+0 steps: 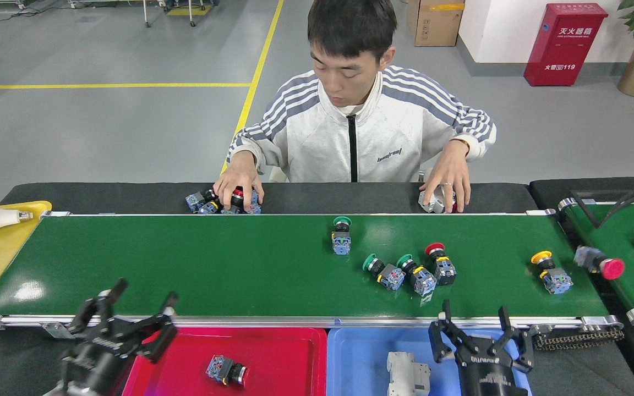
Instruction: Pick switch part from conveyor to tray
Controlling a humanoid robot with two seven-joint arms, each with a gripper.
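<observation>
Near the front rail of the conveyor (185, 264), toward its right half, a cluster of three switch parts (410, 270) is seen lying tilted and touching or almost touching one another: two with green caps and one with a red cap. A fourth, the green-capped switch (341, 235), stands apart nearer the far rail, and a yellow-capped switch (551, 272) lies close to the belt's right end. One switch part (226, 369) is already set in the red tray (273, 352), while a grey breaker (408, 374) rests in the blue tray (361, 352).

The right gripper (474, 327) is held just in front of the front rail, below the cluster, with its jaws spread and nothing between them. The left gripper (130, 311) is blurred at the red tray's left corner, its fingers parted and empty.

Trouble is most likely to be caused by the crowding: a neighbour could be nudged or pinched along with the chosen part. If the belt is running, as is judged likely, a late descent would miss. A person's hands (449, 184) rest at the far edge, so a long reach could bring contact.
</observation>
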